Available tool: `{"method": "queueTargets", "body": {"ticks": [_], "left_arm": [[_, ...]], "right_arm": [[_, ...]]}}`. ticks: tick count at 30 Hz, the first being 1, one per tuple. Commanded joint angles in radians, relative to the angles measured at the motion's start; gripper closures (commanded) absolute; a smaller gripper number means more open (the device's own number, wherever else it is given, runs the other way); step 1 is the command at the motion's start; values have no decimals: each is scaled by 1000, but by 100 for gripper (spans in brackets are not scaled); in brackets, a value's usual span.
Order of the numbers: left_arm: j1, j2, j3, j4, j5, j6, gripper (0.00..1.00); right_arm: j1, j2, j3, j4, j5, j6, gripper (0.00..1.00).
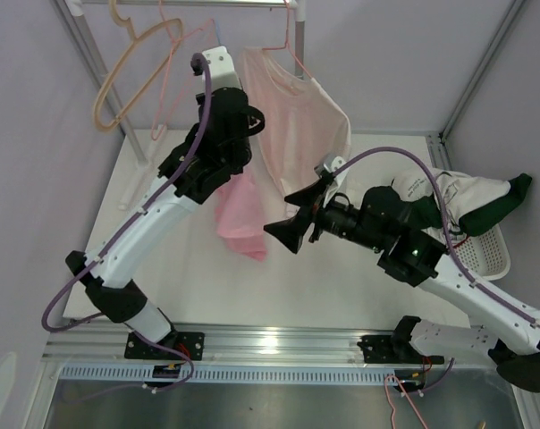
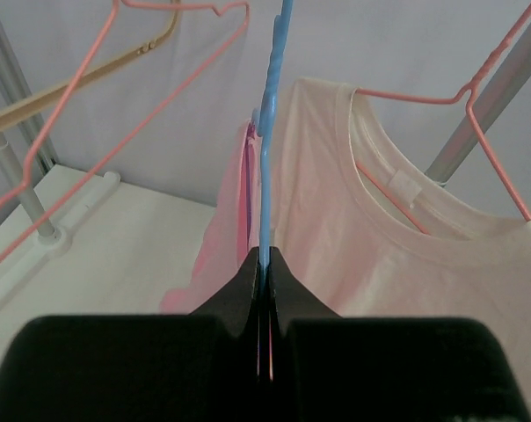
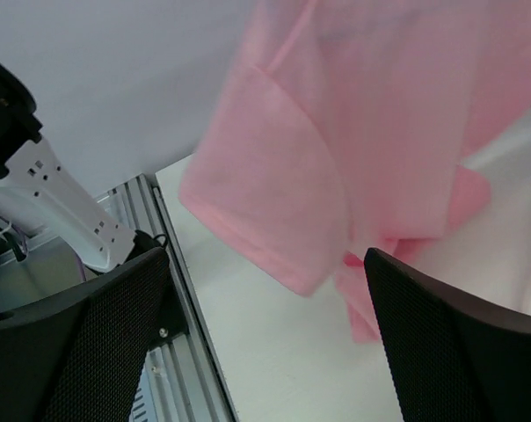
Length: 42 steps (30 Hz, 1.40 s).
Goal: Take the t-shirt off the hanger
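A pink t-shirt (image 1: 240,216) hangs from a blue hanger (image 2: 267,141) and dangles above the white table. My left gripper (image 2: 265,257) is shut on the blue hanger's lower wire, with the pink t-shirt (image 2: 223,237) just left of it. In the top view the left gripper (image 1: 237,147) is above the shirt. My right gripper (image 1: 292,228) is open, just right of the shirt's lower part. In the right wrist view its wide-apart fingers (image 3: 459,343) frame the pink t-shirt's sleeve (image 3: 292,211) without touching it.
A cream t-shirt (image 1: 297,125) hangs on a pink wire hanger (image 2: 476,97) from the rail. Empty pink (image 1: 176,63) and tan (image 1: 118,89) hangers hang at the left. A white basket (image 1: 485,250) with white and green clothes sits at the right. Rack posts (image 1: 91,54) stand behind.
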Motion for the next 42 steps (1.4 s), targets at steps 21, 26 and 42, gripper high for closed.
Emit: {"method": "queueTargets", "body": {"ticks": [21,26,42], "left_arm": [[-83,-29,-77,102,-123,-62,99],[-34,23,-102,249,-95,52,99],[78,188,226,210,-56,185,99]], "right_arm": [[51,175,-18,284,91,-33,100],[113,24,-52,162,160,-26,100],[245,-289,-366,-30,324,154,100]]}}
